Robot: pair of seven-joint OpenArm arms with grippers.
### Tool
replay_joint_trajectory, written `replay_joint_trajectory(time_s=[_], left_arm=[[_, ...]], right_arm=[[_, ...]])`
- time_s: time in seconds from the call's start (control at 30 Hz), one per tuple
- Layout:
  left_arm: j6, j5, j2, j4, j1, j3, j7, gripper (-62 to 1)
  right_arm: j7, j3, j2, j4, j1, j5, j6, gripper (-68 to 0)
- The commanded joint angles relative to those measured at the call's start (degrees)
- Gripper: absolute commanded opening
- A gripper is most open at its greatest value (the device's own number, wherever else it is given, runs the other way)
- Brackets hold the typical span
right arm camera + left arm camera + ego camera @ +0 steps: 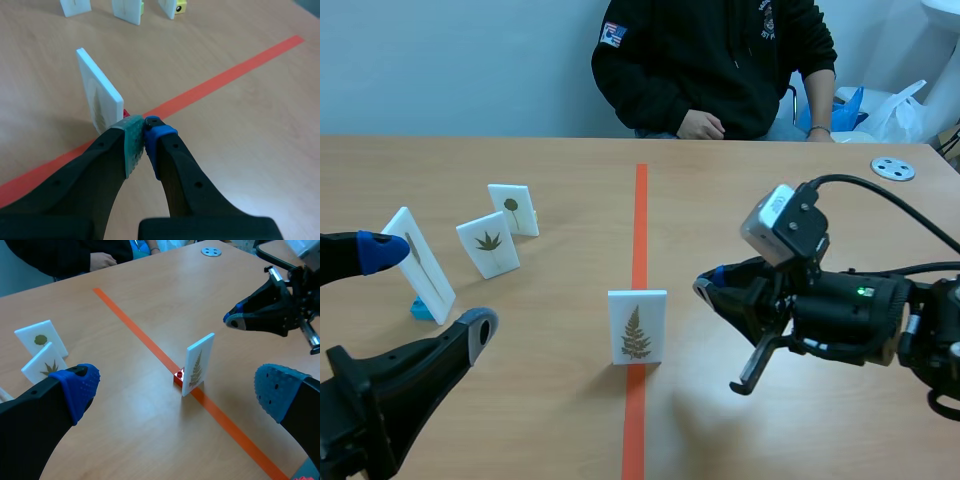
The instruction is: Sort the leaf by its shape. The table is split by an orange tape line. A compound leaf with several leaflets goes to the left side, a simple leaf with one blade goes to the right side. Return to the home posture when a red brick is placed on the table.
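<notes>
A white card with a fern-like compound leaf [637, 327] stands upright on the orange tape line [640, 210], held in a small red base [178, 377]. My left gripper [425, 295] is open at the near left; in the left wrist view the card [198, 365] stands ahead of it, between the lines of its blue pads [80, 385]. My right gripper [705, 288] is shut on nothing, just right of the card. In the right wrist view its tips [144, 127] sit close to the card's [100, 95] edge.
Three more leaf cards stand on the left side: one edge-on in a blue base [418, 263], one with a palmate leaf [488, 243], one with a round leaf [513, 209]. A person [715, 60] sits across the table. A grey disc [893, 168] lies far right.
</notes>
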Motion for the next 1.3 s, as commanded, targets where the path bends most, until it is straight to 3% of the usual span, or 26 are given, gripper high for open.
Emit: replay_joint_trajectory(time_s=[0.0, 0.23, 0.43, 0.63, 0.87, 0.97, 1.13, 1.27], left_arm=[[-0.1, -0.4, 0.3, 0.8, 0.0, -0.1, -1.0, 1.4], [-0.1, -0.4, 0.5, 0.8, 0.0, -0.1, -1.0, 1.4], [-0.1, -0.4, 0.5, 0.8, 0.0, -0.1, -1.0, 1.4], [-0.1, -0.4, 0.5, 0.8, 0.0, -0.1, -1.0, 1.4], [-0.1, -0.4, 0.5, 0.8, 0.0, -0.1, -1.0, 1.4], [-0.1, -0.4, 0.5, 0.8, 0.0, -0.1, -0.9, 1.4], [-0.1, -0.4, 0.5, 0.8, 0.0, -0.1, 0.1, 1.4], [-0.1, -0.4, 0.5, 0.8, 0.0, -0.1, 0.1, 1.4]], right_arm=[[1.0, 2.3, 2.0, 2.8, -1.4, 0.8, 0.4, -66.2], [1.0, 12.1, 6.0, 12.5, -11.6, 4.6, 3.1, -66.2], [0.7, 22.4, 6.3, 18.7, -20.1, 8.0, 6.6, -66.2], [0.0, 34.0, 6.3, 24.3, -28.7, 12.3, 6.8, -66.2], [-5.0, 46.8, 3.9, 27.3, -35.1, 22.0, 6.7, -66.2], [-9.9, 49.9, 2.4, 27.3, -35.8, 26.9, 3.5, -66.0], [-19.1, 50.8, 0.4, 27.3, -35.8, 34.8, -6.4, -66.0], [-21.0, 50.8, 0.1, 27.3, -35.7, 36.6, -7.5, -66.0]])
